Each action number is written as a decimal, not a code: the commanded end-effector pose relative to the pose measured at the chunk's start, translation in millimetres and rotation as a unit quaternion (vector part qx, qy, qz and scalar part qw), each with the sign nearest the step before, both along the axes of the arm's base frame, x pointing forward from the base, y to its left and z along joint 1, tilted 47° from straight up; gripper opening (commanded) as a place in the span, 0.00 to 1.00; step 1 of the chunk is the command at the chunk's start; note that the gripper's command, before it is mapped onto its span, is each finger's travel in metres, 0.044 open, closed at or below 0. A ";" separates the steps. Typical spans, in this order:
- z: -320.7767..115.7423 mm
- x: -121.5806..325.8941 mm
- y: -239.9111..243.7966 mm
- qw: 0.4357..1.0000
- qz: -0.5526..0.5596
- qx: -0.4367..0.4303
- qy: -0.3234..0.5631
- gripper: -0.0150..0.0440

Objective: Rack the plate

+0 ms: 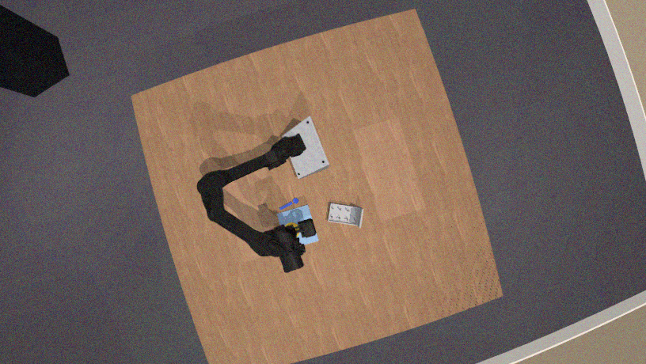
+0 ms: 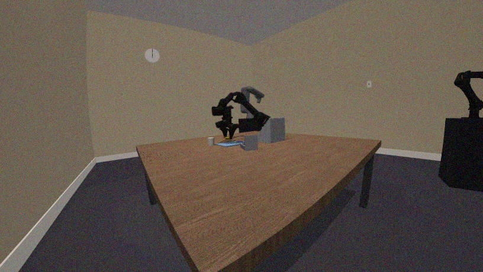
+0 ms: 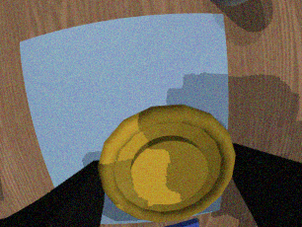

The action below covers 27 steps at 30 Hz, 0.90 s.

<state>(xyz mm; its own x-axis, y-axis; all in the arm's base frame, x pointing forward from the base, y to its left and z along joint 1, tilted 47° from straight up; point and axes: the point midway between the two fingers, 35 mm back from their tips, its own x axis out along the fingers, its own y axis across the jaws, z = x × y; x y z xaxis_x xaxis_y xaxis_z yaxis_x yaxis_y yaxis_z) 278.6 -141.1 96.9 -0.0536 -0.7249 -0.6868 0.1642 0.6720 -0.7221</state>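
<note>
The yellow round plate (image 1: 291,225) (image 2: 226,138) (image 3: 168,192) is held by its rim, roughly level, above the light blue mat (image 1: 310,239) (image 2: 223,145) (image 3: 99,74). My gripper (image 2: 228,137) (image 3: 166,162) points down and is shut on the plate, one finger at each side of the rim. In the top view the arm covers part of the plate and the fingers. The small grey-white dish rack (image 1: 339,214) (image 2: 250,143) stands beyond the mat, with rows of short rails and a raised wall at one end. The wrist view does not show the rack.
A blue spoon-like utensil (image 1: 288,204) (image 3: 184,224) lies beside the mat's edge. A pale cup (image 2: 211,141) stands on the table near the mat. The grey wedge-shaped mount (image 1: 313,151) (image 2: 277,130) under the arm's base stands on the wooden table (image 1: 389,271) (image 2: 257,182).
</note>
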 end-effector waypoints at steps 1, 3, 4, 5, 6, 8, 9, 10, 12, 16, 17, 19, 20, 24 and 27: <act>13.6 6.3 15.5 1.000 0.003 0.004 -0.007 0.25; 19.9 8.6 23.0 1.000 0.005 0.005 -0.008 0.25; 23.1 9.6 26.8 1.000 0.006 0.006 -0.009 0.25; 26.3 10.5 30.6 1.000 0.007 0.006 -0.009 0.25; 29.6 11.3 34.3 1.000 0.008 0.006 -0.010 0.25; 36.1 12.6 41.9 1.000 0.009 0.007 -0.011 0.25; 39.4 13.1 45.7 1.000 0.010 0.007 -0.011 0.25; 42.8 13.5 49.5 1.000 0.011 0.008 -0.012 0.25; 48.6 14.9 56.0 1.000 0.013 0.008 -0.012 0.25; 60.5 17.0 69.1 1.000 0.015 0.008 -0.014 0.25; 63.5 17.3 72.4 1.000 0.016 0.008 -0.014 0.25; 69.5 17.8 78.9 1.000 0.017 0.007 -0.015 0.25; 72.6 17.9 82.2 1.000 0.018 0.007 -0.015 0.25; 83.7 19.0 93.3 1.000 0.020 0.006 -0.016 0.25; 92.1 19.3 101.5 1.000 0.022 0.005 -0.017 0.25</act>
